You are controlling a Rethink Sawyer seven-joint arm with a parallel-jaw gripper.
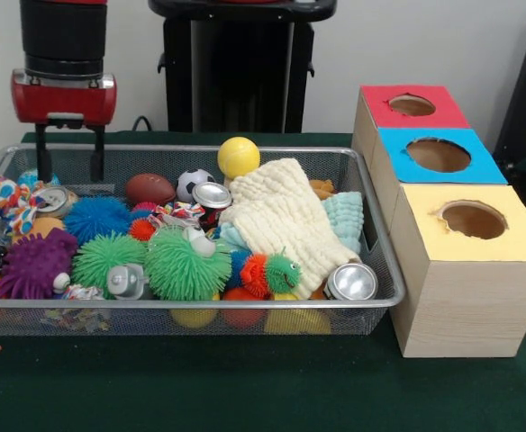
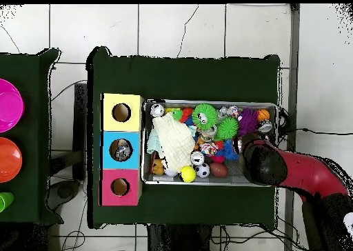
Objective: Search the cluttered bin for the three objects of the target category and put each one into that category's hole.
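Note:
A wire bin [image 1: 155,306] holds a jumble of toys. My gripper [image 1: 69,175] hangs open over its far left corner, with nothing between its fingers. Crushed silver cans lie at the front right [image 1: 351,282], the middle [image 1: 212,195] and the left [image 1: 56,200]. A yellow ball [image 1: 238,157], a brown football [image 1: 149,188] and a soccer ball [image 1: 194,183] sit at the back. Green [image 1: 186,263], purple [image 1: 33,264] and blue [image 1: 96,216] spiky balls fill the front. A cream cloth [image 1: 281,220] drapes over the right half. In the overhead view my arm [image 2: 262,164] covers the gripper.
Three wooden boxes stand right of the bin, each with a round hole: red [image 1: 412,105], blue [image 1: 439,155], yellow [image 1: 472,219]. From overhead, something greyish shows inside the blue box's hole [image 2: 121,149]. Coloured plates [image 2: 8,105] sit on a separate table.

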